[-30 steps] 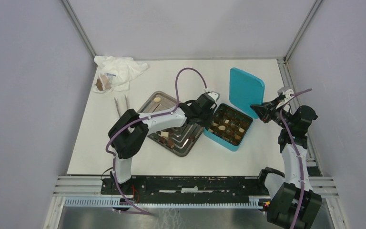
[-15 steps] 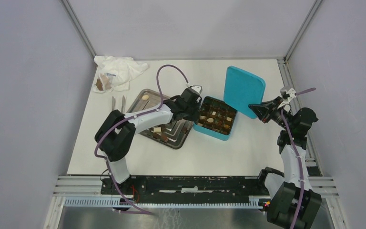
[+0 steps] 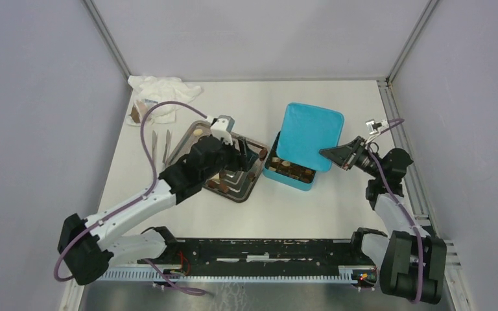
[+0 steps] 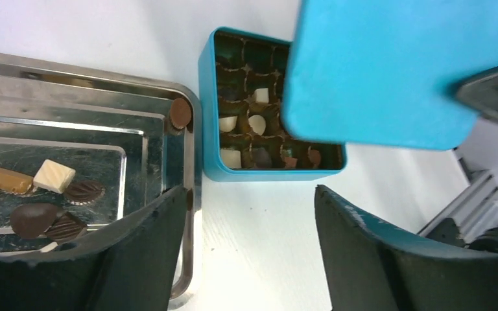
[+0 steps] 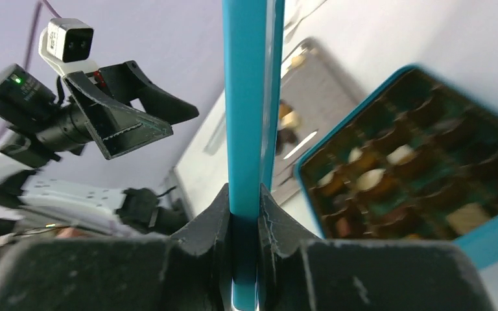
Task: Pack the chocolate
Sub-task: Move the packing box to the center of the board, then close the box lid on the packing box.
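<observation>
Chocolate pieces (image 4: 54,176), dark, tan and cream, lie in the steel tray (image 4: 71,74); more of them (image 4: 258,123) sit in the teal box's (image 3: 284,179) brown grid. My left gripper (image 4: 251,194) hangs open and empty above the white table, between the tray's right rim and the box. In the top view this left gripper (image 3: 241,154) is over the tray's right side. My right gripper (image 5: 245,194) is shut on the edge of the teal lid (image 3: 311,135). The lid is tilted above the box and hides its right part.
A white wrinkled plastic bag (image 3: 162,94) with a brown lump lies at the back left. Metal tweezers (image 3: 160,145) lie left of the tray. One brown disc (image 4: 180,112) rests on the tray's rim next to the box. Grey walls enclose the table.
My left gripper has drawn back from the box to the tray side and opened. The right gripper has carried the lid leftward over the box. The box has shifted left.
</observation>
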Motion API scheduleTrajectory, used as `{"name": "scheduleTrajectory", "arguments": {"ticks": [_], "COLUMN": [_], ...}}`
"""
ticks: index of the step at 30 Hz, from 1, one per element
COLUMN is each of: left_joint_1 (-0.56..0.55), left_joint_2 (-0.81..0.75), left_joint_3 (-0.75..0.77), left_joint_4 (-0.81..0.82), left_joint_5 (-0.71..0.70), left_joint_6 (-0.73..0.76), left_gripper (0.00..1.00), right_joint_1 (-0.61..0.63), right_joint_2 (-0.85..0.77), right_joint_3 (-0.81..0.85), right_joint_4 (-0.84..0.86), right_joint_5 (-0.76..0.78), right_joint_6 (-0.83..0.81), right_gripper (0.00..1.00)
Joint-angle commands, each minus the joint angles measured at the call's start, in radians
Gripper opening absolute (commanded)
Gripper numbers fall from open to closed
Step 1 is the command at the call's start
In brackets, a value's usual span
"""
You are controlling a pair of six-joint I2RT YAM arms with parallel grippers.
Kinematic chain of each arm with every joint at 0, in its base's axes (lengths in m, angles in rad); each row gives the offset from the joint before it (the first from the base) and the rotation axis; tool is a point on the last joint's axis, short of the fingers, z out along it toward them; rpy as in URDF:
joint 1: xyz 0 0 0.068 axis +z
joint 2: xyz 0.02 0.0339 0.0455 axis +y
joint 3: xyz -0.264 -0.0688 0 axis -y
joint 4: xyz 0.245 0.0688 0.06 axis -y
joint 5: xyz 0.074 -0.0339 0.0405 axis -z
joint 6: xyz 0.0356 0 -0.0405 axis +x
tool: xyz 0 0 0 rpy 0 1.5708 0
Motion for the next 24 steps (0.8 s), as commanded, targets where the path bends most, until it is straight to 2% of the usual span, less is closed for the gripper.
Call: {"name": "scheduleTrajectory", "arguments": {"ticks": [1,6,10,16,24], "left_joint_1": [-0.002,-0.003,-0.002,-0.002,0.043], "left_joint_2": [-0.133,-0.177,-0.163,-0.061,0.145], "left_joint_3": [-0.109,-0.161,-0.191,-0.166,-0.090], "left_joint_4": [0.116,0.120,0.152,0.181,0.261], "left_joint_5": [0.007,0.016,-0.005,0.002,0.098], "left_joint_6": [-0.101,-0.149,-0.175,-0.168,-0.179], "left_gripper": [0.81,0.85,0.86,0.86,0.87], "right_joint_1": [0.139,0.278,0.325,0.344,0.350], "right_joint_2": [0.048,0.095,0.124,0.130,0.185], "right_joint_3": [-0.025,-0.040,-0.085,-0.134,-0.135], "right_joint_4": [0.132,0.097,0.070,0.040,0.042], "right_joint_5": [0.093,0.249,0.354,0.427,0.465], "right_joint_6": [0.252,0.282,0.281,0.257,0.250], "right_gripper": [0.00,0.00,0.00,0.00,0.00]}}
